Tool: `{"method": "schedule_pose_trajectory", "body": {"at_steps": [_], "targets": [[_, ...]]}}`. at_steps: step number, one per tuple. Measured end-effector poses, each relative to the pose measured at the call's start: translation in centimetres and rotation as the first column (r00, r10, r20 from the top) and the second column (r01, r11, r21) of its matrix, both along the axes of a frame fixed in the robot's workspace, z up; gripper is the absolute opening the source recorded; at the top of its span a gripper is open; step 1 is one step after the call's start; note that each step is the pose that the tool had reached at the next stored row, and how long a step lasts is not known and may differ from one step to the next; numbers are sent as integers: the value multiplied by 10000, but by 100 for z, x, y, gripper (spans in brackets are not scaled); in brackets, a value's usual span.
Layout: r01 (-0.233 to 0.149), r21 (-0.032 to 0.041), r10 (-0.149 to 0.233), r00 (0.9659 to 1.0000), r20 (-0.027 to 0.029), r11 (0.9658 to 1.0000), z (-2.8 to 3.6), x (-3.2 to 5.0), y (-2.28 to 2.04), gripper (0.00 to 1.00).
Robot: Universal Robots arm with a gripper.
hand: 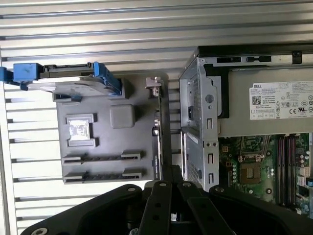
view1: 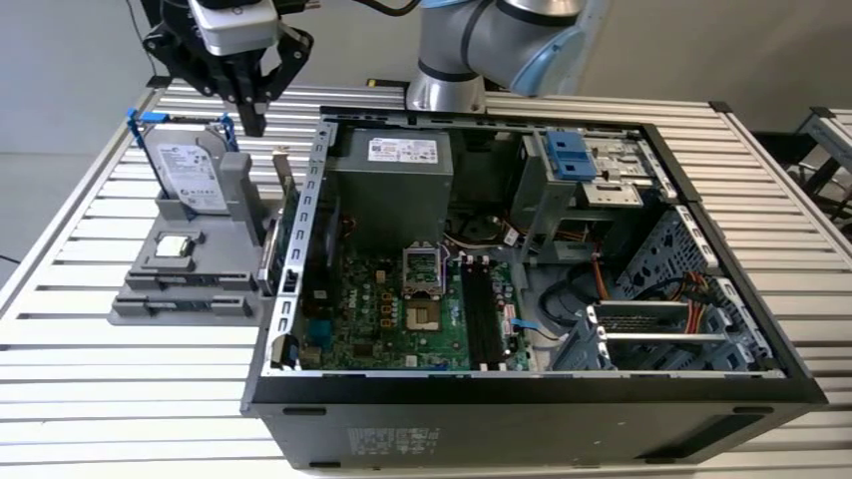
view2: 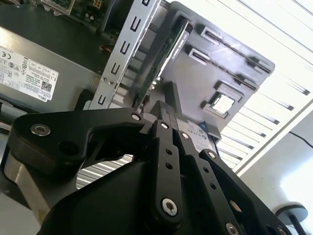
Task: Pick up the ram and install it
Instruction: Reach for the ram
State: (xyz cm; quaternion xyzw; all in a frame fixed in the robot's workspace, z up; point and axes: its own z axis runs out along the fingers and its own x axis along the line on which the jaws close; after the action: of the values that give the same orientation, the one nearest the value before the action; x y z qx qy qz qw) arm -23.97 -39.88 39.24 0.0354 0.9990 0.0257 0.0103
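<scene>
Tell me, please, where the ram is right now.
In the exterior view, the ram sits in the low long slots at the front of the grey holder, next to the open computer case, on the exterior view's left.

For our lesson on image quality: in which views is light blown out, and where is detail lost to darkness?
Second wrist view: the table slats glare near white, while the close gripper is a dark mass. First wrist view: bright slats, gripper likewise dark. Exterior view: even light, only the case interior shadowed.

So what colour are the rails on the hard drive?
Blue; the rails show best in the first wrist view.
</scene>
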Motion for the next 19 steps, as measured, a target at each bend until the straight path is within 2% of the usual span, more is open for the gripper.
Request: {"method": "schedule_pose_trajectory", "body": {"at_steps": [13, 19], "targets": [[-1, 0, 1, 10000, 0, 10000, 0, -127, 0, 0], [0, 0, 0, 10000, 0, 10000, 0, -255, 0, 0]]}}
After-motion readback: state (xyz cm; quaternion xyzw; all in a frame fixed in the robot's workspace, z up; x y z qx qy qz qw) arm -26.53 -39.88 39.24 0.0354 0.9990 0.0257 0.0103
